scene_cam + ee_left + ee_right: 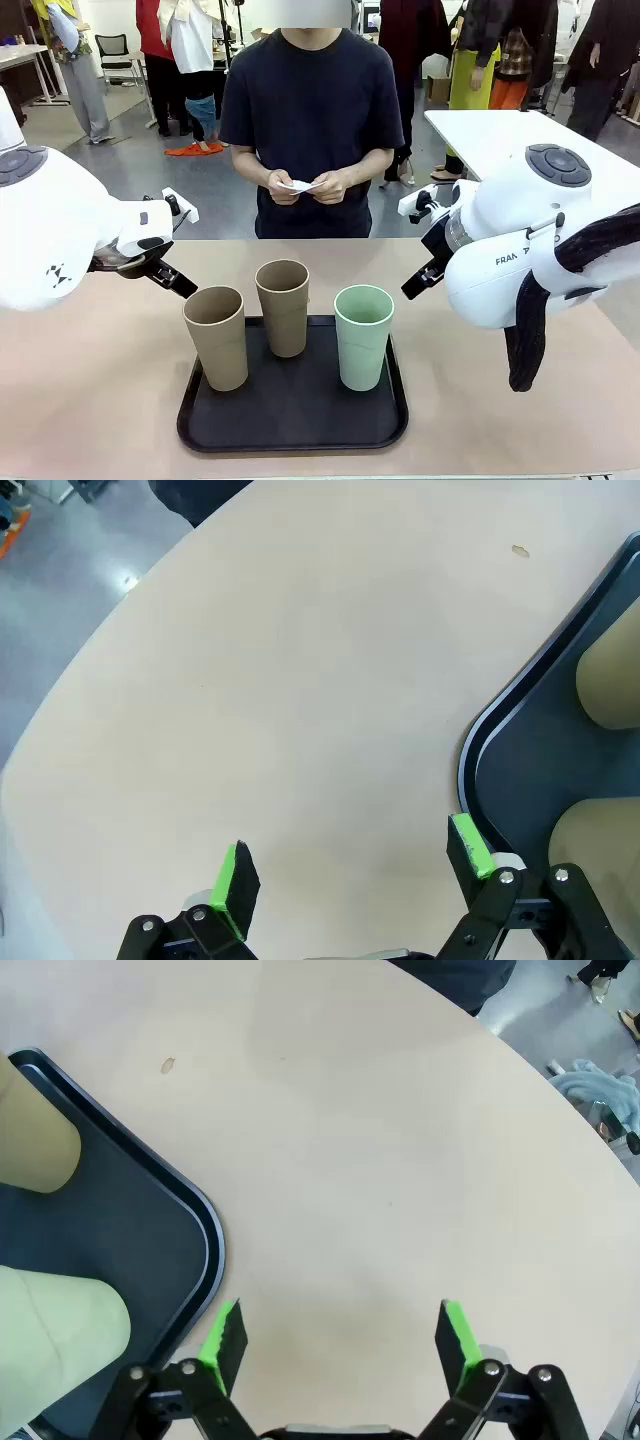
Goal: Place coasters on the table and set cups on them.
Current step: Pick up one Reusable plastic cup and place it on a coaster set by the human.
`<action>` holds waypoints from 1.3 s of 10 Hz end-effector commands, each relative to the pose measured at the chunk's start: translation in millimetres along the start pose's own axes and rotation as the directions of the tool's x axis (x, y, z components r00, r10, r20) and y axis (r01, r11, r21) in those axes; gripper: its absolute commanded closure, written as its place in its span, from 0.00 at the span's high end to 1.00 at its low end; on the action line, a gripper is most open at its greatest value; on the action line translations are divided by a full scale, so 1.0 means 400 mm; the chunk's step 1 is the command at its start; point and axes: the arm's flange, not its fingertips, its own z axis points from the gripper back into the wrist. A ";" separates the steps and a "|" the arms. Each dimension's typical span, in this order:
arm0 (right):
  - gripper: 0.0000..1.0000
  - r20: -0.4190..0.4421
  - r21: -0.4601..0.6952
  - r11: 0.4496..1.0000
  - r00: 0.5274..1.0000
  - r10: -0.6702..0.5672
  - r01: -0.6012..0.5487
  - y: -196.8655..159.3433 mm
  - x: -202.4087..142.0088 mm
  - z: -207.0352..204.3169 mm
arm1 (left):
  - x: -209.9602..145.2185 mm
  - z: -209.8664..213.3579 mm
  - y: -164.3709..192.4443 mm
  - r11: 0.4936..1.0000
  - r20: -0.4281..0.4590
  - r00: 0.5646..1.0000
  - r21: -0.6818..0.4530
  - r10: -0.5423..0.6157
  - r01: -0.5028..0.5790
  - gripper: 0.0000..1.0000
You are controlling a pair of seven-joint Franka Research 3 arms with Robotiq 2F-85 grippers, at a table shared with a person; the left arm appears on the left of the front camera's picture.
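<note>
Three cups stand upright on a black tray [290, 435]: a tan cup [215, 335] at the left, a second tan cup [283, 305] behind the middle, and a mint green cup [363, 335] at the right. Across the table [90, 400] a person holds thin white coasters [300, 185] in both hands at waist height. My left gripper [354, 865] hovers open over bare tabletop just left of the tray [500, 750], nothing between its pads. To the right of the tray [150, 1220], my right gripper [340, 1335] is open over the table, near the mint cup [55, 1325].
The tray sits at the front middle of the tan table. Bare tabletop lies on both sides of it and between it and the person. A small speck [167, 1063] marks the tabletop. A white table [480, 130] stands behind at the right.
</note>
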 end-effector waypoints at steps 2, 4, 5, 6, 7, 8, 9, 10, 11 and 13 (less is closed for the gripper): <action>1.00 0.000 0.000 1.000 1.000 0.000 0.000 0.000 0.000 0.000 | 0.000 0.000 0.000 1.000 0.000 1.000 0.000 0.000 0.000 1.00; 1.00 0.000 0.000 1.000 1.000 0.000 0.000 0.000 0.000 0.000 | 0.000 0.000 0.000 1.000 0.000 1.000 0.000 0.000 0.000 1.00; 1.00 0.000 0.000 1.000 1.000 0.000 0.000 0.000 0.000 0.000 | 0.000 0.000 0.000 1.000 0.000 1.000 0.000 0.000 0.000 1.00; 1.00 0.000 0.000 1.000 1.000 0.000 0.000 0.000 0.000 0.000 | 0.000 0.000 0.000 1.000 0.000 1.000 0.000 0.000 0.000 1.00; 1.00 0.000 0.000 1.000 1.000 0.000 0.000 0.000 0.000 0.000 | 0.000 0.000 0.000 1.000 0.000 1.000 0.000 0.000 0.000 1.00; 1.00 0.000 0.000 1.000 1.000 0.000 0.000 0.000 0.000 0.000 | 0.000 0.000 0.000 1.000 0.000 1.000 0.000 0.000 0.000 1.00; 1.00 0.000 0.000 1.000 1.000 0.000 0.000 0.000 0.000 0.000 | 0.000 0.000 0.000 1.000 0.000 1.000 0.000 0.000 0.000 1.00; 1.00 0.000 0.000 1.000 1.000 0.000 0.000 0.000 0.000 0.000 | 0.000 0.000 0.000 1.000 0.000 1.000 0.000 0.000 0.000 1.00; 1.00 0.000 0.000 1.000 1.000 0.000 0.000 0.000 0.000 0.000 | 0.000 0.000 0.000 1.000 0.000 1.000 0.000 0.000 0.000 1.00; 1.00 0.000 0.000 1.000 1.000 0.000 0.000 0.000 0.000 0.000 | 0.000 0.000 0.000 1.000 0.000 1.000 0.000 0.000 0.000 1.00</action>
